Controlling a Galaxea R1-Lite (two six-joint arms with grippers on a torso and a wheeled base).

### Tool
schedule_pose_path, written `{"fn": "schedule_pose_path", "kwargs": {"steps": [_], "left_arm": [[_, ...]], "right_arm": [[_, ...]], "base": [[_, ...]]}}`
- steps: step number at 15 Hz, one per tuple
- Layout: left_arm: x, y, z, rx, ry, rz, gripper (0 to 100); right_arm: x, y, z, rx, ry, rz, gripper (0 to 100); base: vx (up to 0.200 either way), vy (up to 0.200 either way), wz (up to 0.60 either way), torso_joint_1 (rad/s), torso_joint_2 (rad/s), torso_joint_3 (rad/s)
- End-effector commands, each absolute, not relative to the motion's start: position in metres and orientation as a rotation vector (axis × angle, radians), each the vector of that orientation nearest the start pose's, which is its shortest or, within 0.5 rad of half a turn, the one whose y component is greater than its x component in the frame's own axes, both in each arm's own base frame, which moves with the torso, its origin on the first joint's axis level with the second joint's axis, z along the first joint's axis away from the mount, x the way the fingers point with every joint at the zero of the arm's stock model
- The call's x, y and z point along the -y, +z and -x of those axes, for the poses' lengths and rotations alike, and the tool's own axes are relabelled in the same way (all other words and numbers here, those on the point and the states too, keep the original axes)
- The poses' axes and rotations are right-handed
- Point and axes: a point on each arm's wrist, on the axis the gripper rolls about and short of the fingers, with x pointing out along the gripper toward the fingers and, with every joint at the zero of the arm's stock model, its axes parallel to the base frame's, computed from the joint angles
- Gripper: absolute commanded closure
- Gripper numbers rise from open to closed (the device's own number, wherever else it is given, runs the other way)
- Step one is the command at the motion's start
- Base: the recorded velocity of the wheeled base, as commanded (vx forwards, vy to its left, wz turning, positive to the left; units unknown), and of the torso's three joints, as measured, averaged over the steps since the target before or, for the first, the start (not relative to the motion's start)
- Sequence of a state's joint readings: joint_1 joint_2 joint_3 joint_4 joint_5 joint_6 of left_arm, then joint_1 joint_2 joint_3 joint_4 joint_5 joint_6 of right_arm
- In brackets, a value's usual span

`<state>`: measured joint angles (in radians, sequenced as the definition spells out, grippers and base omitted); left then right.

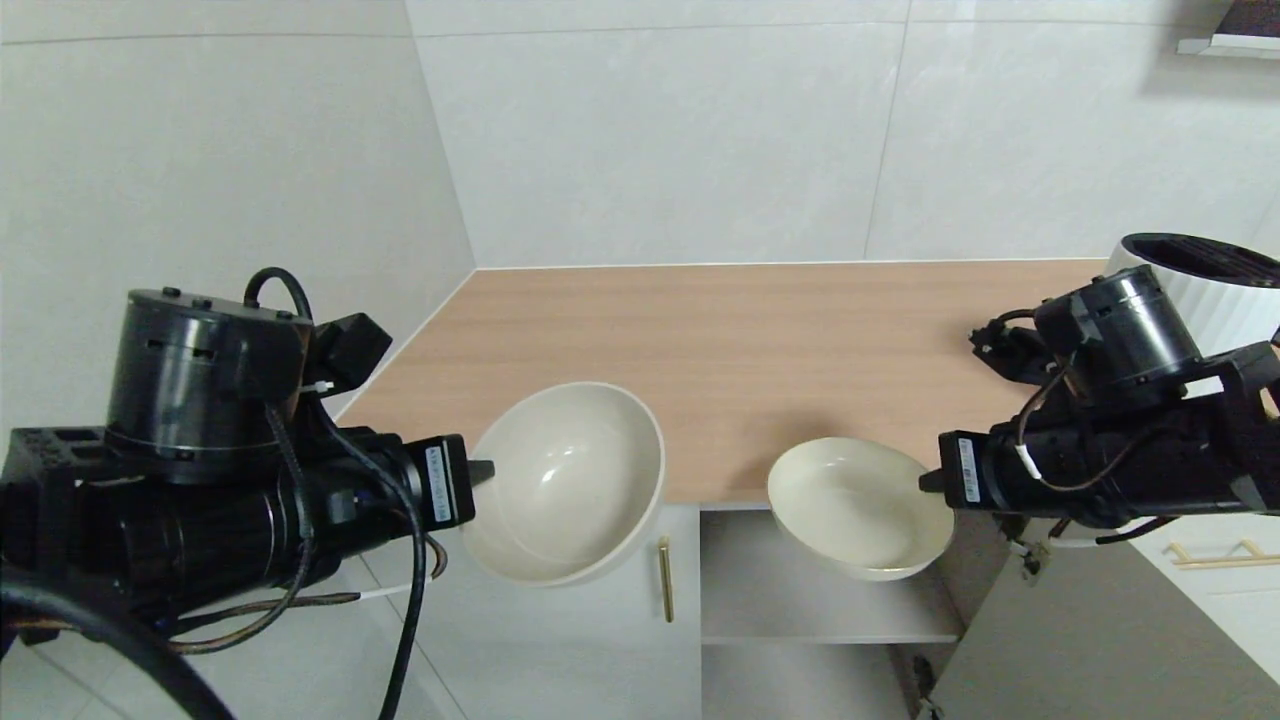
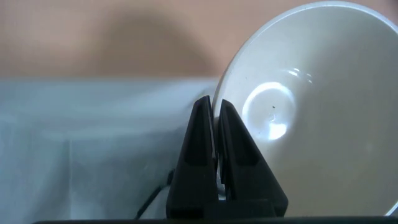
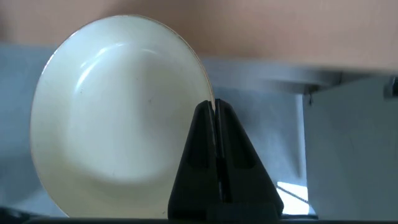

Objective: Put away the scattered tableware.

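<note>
My left gripper is shut on the rim of a large white bowl, held in the air over the front edge of the wooden counter. From the left wrist camera its fingers pinch the bowl's edge. My right gripper is shut on the rim of a smaller cream bowl, held in front of the open cabinet. Seen by the right wrist camera, the pinched rim sits between the fingers, with the bowl spreading out beyond them.
Below the counter an open cabinet shelf shows, with a closed door and gold handle beside it. A white ribbed appliance stands at the counter's right end. Tiled walls close the left side and the back.
</note>
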<state>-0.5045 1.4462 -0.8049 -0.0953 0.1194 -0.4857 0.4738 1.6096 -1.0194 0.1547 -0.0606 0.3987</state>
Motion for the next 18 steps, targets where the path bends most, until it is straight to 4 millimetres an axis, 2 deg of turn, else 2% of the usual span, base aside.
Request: {"fn": "schedule_pose_path", "kwargs": {"steps": [1,3,8,15,18], "left_arm": [[0.110,0.196,-0.203,-0.613,-0.235,0.296,100],[0.110,0.195,-0.204,-0.617,-0.235,0.295,100],[0.111,0.193,-0.205,-0.625,-0.236,0.285,100],[0.112,0.190,-0.208,-0.637,-0.233,0.280,100],[0.113,0.188,-0.209,-0.643,-0.231,0.278,100]], "right_arm": [[-0.119,0.195,-0.232,-0.790,0.248,-0.177,100],[-0.119,0.193,-0.232,-0.797,0.244,-0.176,100],[-0.123,0.178,-0.242,-0.833,0.227,-0.159,100],[-0.126,0.169,-0.250,-0.798,0.227,-0.171,100],[-0.125,0.167,-0.251,-0.782,0.220,-0.171,100]], "base": [[-0.200,0.000,0.00,-0.002,-0.01,0.002],[-0.200,0.000,0.00,0.005,0.00,0.002],[0.000,0.000,0.00,0.000,0.00,0.000],[0.000,0.000,0.00,0.000,0.00,0.000],[0.000,0.000,0.00,-0.144,0.34,0.196]]}}
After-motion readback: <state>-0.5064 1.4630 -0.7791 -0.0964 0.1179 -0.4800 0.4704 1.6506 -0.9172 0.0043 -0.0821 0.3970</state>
